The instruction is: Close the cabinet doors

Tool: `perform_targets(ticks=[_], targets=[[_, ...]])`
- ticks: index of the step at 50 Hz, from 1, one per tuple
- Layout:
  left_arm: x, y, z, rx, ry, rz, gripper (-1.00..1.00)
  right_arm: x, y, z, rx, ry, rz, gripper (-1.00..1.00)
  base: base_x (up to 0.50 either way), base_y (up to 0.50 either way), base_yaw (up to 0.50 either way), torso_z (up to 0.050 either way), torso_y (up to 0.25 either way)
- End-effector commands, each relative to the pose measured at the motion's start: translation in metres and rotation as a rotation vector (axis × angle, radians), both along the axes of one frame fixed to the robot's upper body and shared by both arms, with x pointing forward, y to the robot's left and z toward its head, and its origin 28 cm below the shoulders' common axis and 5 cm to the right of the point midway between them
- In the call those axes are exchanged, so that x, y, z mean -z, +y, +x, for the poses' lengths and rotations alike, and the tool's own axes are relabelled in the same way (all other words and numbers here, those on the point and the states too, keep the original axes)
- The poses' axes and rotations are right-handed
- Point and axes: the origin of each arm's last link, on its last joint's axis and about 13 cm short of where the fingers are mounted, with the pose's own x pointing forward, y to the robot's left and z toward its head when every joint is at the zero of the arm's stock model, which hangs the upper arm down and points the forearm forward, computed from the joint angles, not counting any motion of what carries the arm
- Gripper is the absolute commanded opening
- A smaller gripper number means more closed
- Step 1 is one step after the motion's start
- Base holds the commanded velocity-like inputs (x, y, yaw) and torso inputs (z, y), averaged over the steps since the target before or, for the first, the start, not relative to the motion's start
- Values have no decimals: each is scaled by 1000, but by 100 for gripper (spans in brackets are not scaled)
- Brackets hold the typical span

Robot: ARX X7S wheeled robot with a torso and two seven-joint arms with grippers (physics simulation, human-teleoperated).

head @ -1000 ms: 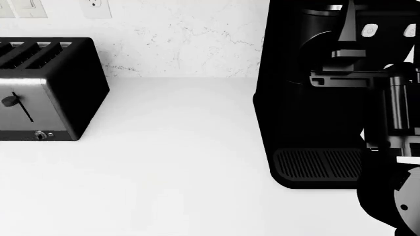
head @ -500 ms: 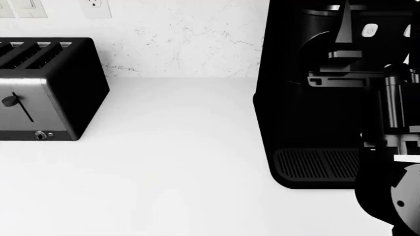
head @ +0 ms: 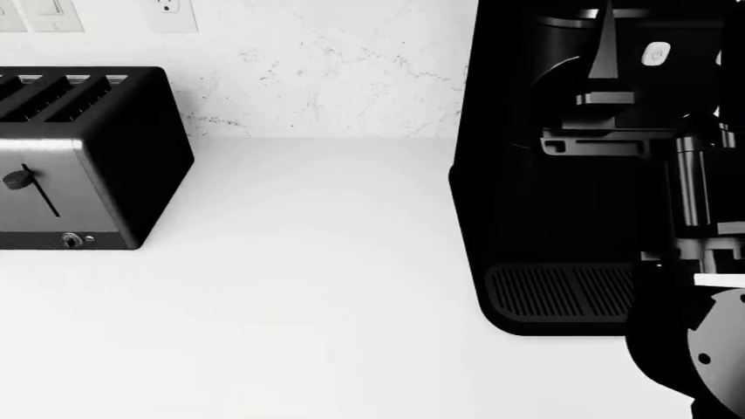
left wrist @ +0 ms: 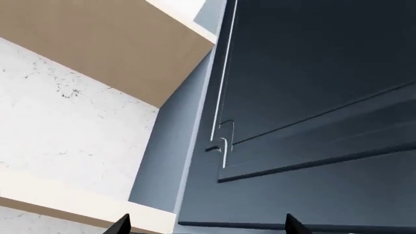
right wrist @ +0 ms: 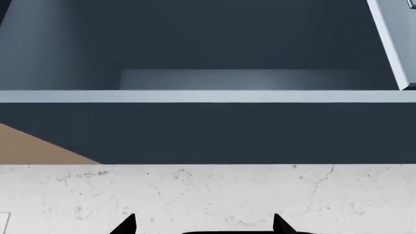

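The head camera looks steeply down on the white surface, toaster at left, coffee machine at right. Both wrist cameras tilt upward, close beneath the dark cabinet, the right into its open interior. All three share the speckled wall.

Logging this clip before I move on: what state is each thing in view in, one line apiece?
Cabinet door: swung open.
Cabinet: open, interior exposed, shelf bare where visible.
Toaster: upright on the counter, lever up.
Coffee machine: upright, drip tray bare.
Left gripper: open, holding nothing.
Right gripper: open, holding nothing.
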Motion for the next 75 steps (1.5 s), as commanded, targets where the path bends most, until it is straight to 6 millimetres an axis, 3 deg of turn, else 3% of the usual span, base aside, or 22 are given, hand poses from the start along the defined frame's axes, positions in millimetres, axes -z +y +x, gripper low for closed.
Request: perform_targets(ticks=[1, 21, 26, 35, 60, 70, 71, 75], targets=[[-12, 0, -8, 34, -15, -9, 100, 1, 1, 1, -1, 4, -6, 100, 0, 0, 0, 0, 0], [-27, 4, -16, 51, -39, -22, 100, 1, 1, 1, -2, 9, -5, 100, 0, 0, 0, 0, 0], [-36, 13, -5, 68, -2, -39, 100, 1, 0, 2, -1, 10, -4, 100, 0, 0, 0, 0, 0], [-52, 13, 0, 75, 1, -35, 100, 3, 1, 3, -2, 14, -7, 100, 0, 0, 0, 0, 0], [-77, -16, 15, 190, 14, 39, 100, 4, 1, 6, 0, 23, -7, 100, 0, 0, 0, 0, 0], [-86, -14, 16, 172, 3, 54, 100, 5, 1, 7, -3, 26, -9, 100, 0, 0, 0, 0, 0], [-82, -19, 29, 126, 38, 106, 100, 4, 0, 7, -1, 27, -3, 100, 0, 0, 0, 0, 0], [-79, -20, 33, 108, 54, 126, 100, 5, 0, 8, -3, 29, -6, 100, 0, 0, 0, 0, 0]])
